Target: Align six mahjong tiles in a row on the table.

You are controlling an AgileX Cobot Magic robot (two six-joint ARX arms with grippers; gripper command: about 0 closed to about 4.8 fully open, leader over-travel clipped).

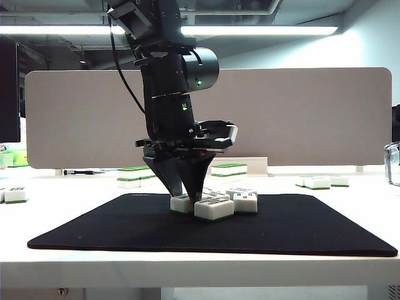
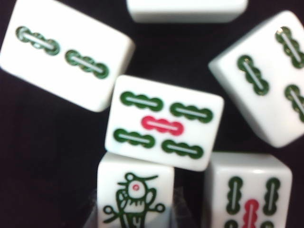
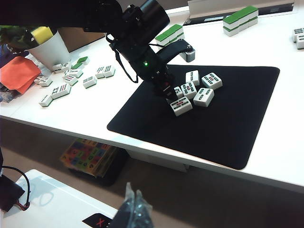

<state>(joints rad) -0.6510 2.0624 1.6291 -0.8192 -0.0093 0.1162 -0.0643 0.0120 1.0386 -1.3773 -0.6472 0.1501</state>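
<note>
Six mahjong tiles (image 3: 192,89) lie face up in a loose cluster on the black mat (image 1: 300,231), not in a row, near the middle of the table (image 1: 200,265). I see the left gripper (image 1: 188,192) pointing down at the left end of the cluster, its jaws narrowed around the bird tile (image 2: 135,197); one fingertip touches each side, but I cannot tell if the grip is firm. Just beside it lies the five-bamboo tile (image 2: 164,122). Away from the mat and well above table height, the right gripper (image 3: 131,206) points nearly sideways with jaws together, holding nothing. Green-topped stacks (image 3: 241,19) stand behind the mat.
</note>
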